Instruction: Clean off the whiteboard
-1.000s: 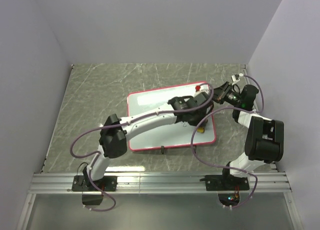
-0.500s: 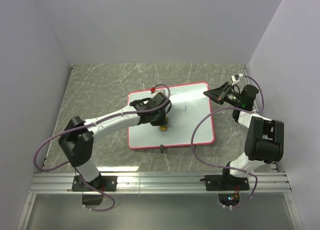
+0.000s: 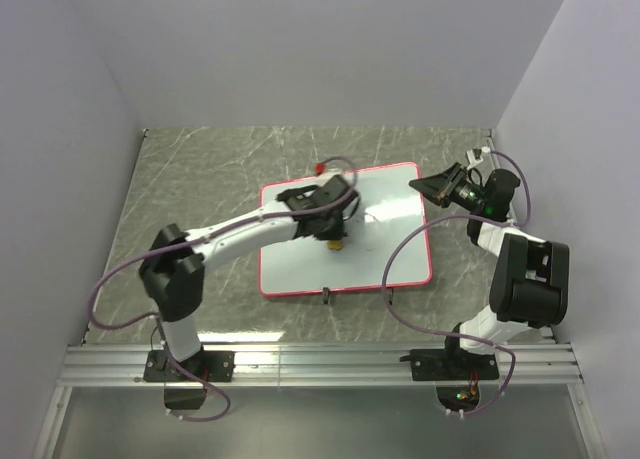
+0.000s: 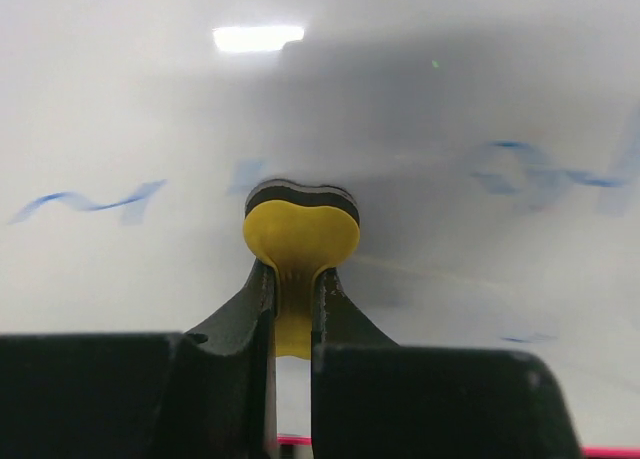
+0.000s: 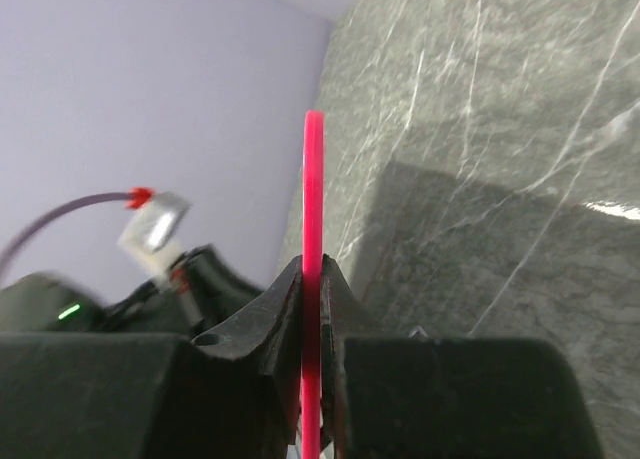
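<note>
The whiteboard [image 3: 385, 244], white with a thin red-pink frame, is held tilted at the table's middle. Faint blue scribbles [image 4: 85, 201] remain on its surface [image 4: 480, 99]. My left gripper [image 3: 336, 238] is shut on a small yellow sponge [image 4: 300, 234] with a black face and presses it on the board near its middle. My right gripper [image 3: 424, 188] is shut on the board's red frame [image 5: 314, 179] at the far right corner, seen edge-on between the fingers.
The table is grey marbled stone [image 3: 190, 189] with lilac walls on three sides. Two small black clips [image 3: 325, 297] sit on the board's near edge. Purple cables loop over both arms. A metal rail [image 3: 320, 359] runs along the near edge.
My left gripper swept the sponge leftwards across the board, then came back a little to the right toward the middle. The right gripper has stayed clamped on the corner.
</note>
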`<state>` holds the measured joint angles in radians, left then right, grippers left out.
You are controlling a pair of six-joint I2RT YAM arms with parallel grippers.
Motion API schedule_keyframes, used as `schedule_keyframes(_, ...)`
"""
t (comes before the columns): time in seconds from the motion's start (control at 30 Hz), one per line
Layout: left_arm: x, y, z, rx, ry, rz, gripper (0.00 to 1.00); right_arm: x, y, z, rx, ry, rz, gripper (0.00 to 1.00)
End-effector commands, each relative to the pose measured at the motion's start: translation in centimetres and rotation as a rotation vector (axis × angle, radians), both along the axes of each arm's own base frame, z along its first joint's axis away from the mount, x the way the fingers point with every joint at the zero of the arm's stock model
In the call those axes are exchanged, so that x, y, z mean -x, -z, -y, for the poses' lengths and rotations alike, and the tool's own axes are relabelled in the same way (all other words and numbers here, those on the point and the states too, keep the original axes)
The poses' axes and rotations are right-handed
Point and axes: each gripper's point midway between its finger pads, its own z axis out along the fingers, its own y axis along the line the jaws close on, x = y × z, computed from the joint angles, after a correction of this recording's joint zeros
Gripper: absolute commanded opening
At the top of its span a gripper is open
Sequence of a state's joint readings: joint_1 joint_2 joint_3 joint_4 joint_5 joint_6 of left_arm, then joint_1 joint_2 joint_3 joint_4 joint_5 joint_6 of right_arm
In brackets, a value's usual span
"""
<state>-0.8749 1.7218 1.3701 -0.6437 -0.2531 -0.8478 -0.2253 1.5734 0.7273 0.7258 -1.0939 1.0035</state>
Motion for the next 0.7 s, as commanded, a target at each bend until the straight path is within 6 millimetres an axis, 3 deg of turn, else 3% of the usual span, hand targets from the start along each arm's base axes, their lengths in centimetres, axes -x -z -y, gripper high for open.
schedule_keyframes(0.0,1.7,-3.9,9.8,0.142,0.178,0.043,0.0,0.5,-1.1,-0.5,0.024,-0.034,0.071,0.0)
schedule_keyframes(0.03,2.1,-3.2,11.4,0.142,0.201,0.022,0.0,0.5,-1.2,-0.5,0.024,-0.034,0.073,0.0)
schedule_keyframes(0.07,2.9,-3.9,13.1,0.179,0.243,0.008,0.0,0.5,-1.1,-0.5,0.024,-0.033,0.071,0.0)
schedule_keyframes(0.1,3.6,-6.0,15.5,0.234,0.287,0.03,0.0,0.5,-1.0,-0.5,0.026,-0.032,0.071,0.0)
schedule_keyframes(0.13,4.0,-5.5,16.7,0.234,0.316,0.022,0.0,0.4,-1.1,-0.5,0.027,-0.032,0.072,0.0)
schedule_keyframes(0.2,5.1,-6.6,18.5,0.252,0.362,0.032,0.0,0.4,-0.9,-0.5,0.026,-0.032,0.069,0.0)
schedule_keyframes(0.27,5.5,-5.4,18.7,0.221,0.371,0.021,0.0,0.4,-0.9,-0.5,0.025,-0.032,0.071,0.0)
schedule_keyframes(0.37,5.7,-3.5,17.3,0.178,0.342,0.007,0.0,0.3,-0.9,-0.5,0.022,-0.033,0.067,0.0)
schedule_keyframes(0.4,5.6,-1.6,16.0,0.136,0.316,-0.008,0.0,0.3,-0.9,-0.5,0.024,-0.034,0.07,0.0)
schedule_keyframes(0.47,5.0,-1.4,14.0,0.108,0.263,0.016,0.0,0.2,-0.9,-0.5,0.023,-0.034,0.069,0.0)
schedule_keyframes(0.53,4.5,-0.1,11.1,0.085,0.202,0.011,0.0,0.2,-0.9,-0.5,0.02,-0.036,0.067,0.0)
schedule_keyframes(0.57,4.6,1.9,8.9,0.041,0.174,-0.016,0.0,0.2,-1.0,-0.5,0.019,-0.035,0.069,0.0)
schedule_keyframes(0.63,4.2,1.8,6.9,0.03,0.132,0.01,0.0,0.1,-0.9,-0.5,0.016,-0.037,0.069,0.0)
schedule_keyframes(0.67,4.5,3.5,5.0,-0.019,0.109,-0.007,0.0,0.1,-1.0,-0.5,0.014,-0.036,0.07,0.0)
